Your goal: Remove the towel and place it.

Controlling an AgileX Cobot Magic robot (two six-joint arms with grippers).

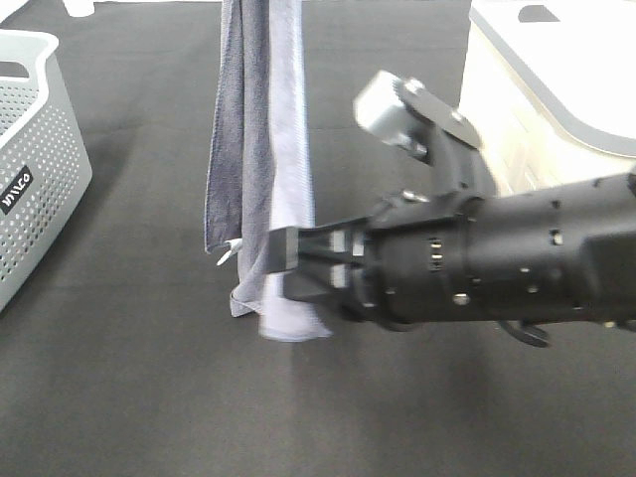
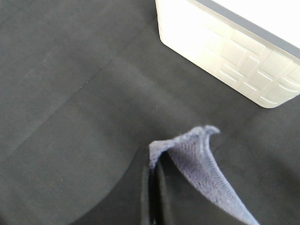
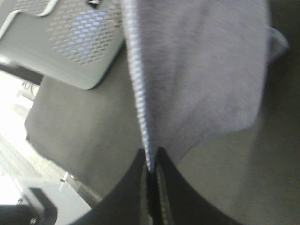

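my right gripper [image 1: 281,260] comes in from 3 o'clock and is pinched tight on the side edge of the towel [image 1: 256,149], which hangs in folds from 12 o'clock down the middle of the high view, over the black mat [image 1: 129,388]. my left gripper [image 2: 153,165] has its fingers pressed together on a corner of the same cloth (only its wrist camera shows this). the perforated grey basket [image 1: 45,169] sits at 9 o'clock and the white bin [image 1: 556,99] at 2 o'clock, both apart from the towel.

Dark label [image 1: 16,189] on grey basket [image 1: 50,129], white lettering unreadable
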